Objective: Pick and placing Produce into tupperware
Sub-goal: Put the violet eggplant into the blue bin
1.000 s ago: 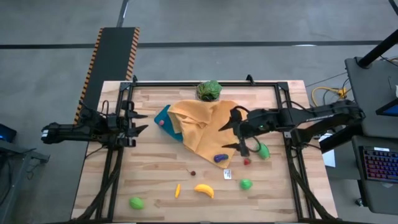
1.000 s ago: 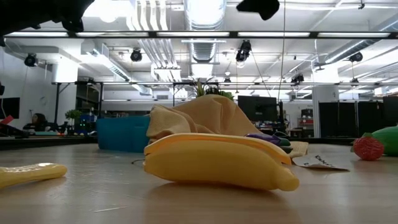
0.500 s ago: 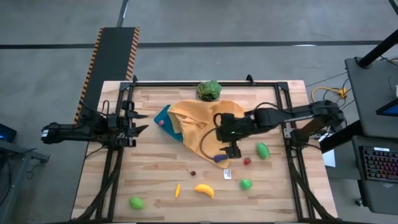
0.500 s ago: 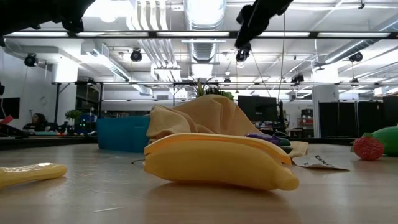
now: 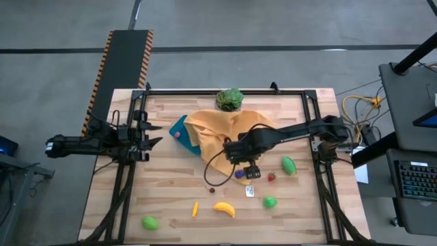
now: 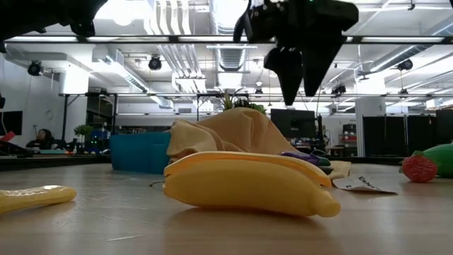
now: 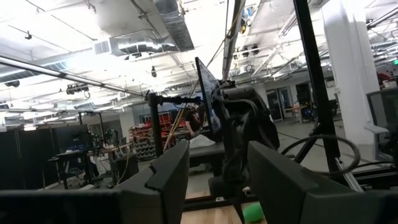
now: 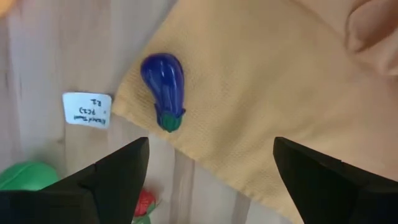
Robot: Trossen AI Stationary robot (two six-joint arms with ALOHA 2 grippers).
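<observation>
A purple eggplant [image 8: 165, 84] lies on the near corner of the orange cloth [image 5: 225, 137]. My right gripper [image 8: 211, 149] hangs open above it, fingers pointing down, touching nothing; the low view shows this gripper [image 6: 301, 88] high over the table. The teal tupperware [image 5: 179, 128] sits at the cloth's left edge, partly covered by it. Loose on the wood lie a banana [image 5: 224, 208], an orange-yellow piece [image 5: 194, 209], green pieces [image 5: 289, 165] [image 5: 270, 201] [image 5: 149, 222], a red piece [image 5: 271, 177] and a tiny brown one [image 5: 212, 190]. My left gripper [image 5: 156, 134] waits open at the table's left edge.
A potted green plant [image 5: 230, 99] stands at the far edge behind the cloth. A white label card [image 5: 250, 192] lies near the eggplant. A dark cable loop [image 5: 217, 171] hangs from my right arm over the cloth's near edge. Bare wood lies near left.
My right gripper has come down, tipping from a slant to pointing straight down over the cloth's near corner above the eggplant. Its fingers stay open. The produce has not moved.
</observation>
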